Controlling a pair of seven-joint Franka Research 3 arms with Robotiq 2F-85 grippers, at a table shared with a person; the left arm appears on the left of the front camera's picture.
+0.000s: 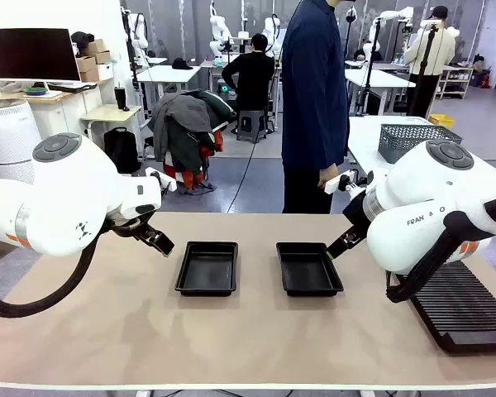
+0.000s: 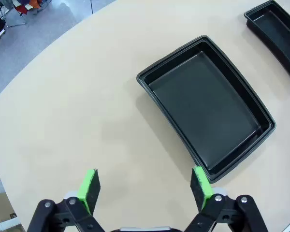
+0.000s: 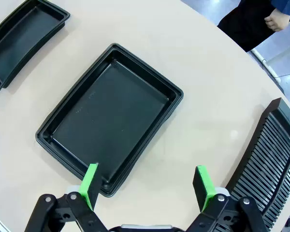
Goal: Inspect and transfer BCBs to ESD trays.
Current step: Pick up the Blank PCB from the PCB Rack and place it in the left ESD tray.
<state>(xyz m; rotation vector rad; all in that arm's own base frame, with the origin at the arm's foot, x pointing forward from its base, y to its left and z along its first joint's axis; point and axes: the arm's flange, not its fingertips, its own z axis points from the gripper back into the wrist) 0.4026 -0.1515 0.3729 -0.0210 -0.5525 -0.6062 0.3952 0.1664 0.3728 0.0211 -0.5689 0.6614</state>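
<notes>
Two black ESD trays sit side by side mid-table, the left tray (image 1: 207, 268) and the right tray (image 1: 307, 268), both with bare floors. My left gripper (image 1: 158, 240) hovers open just left of the left tray (image 2: 206, 107), nothing between its green pads (image 2: 90, 187). My right gripper (image 1: 341, 244) hangs open at the right tray's (image 3: 108, 115) right edge, also holding nothing. The other tray shows at a corner of each wrist view (image 2: 277, 30) (image 3: 22, 34). No BCBs are in view.
A long black ribbed rack (image 1: 463, 304) lies at the table's right front, under my right arm (image 3: 273, 159). A person in dark blue (image 1: 314, 99) stands at the far side, one hand hanging (image 1: 326, 178). A grey mesh basket (image 1: 413, 139) sits on another table behind.
</notes>
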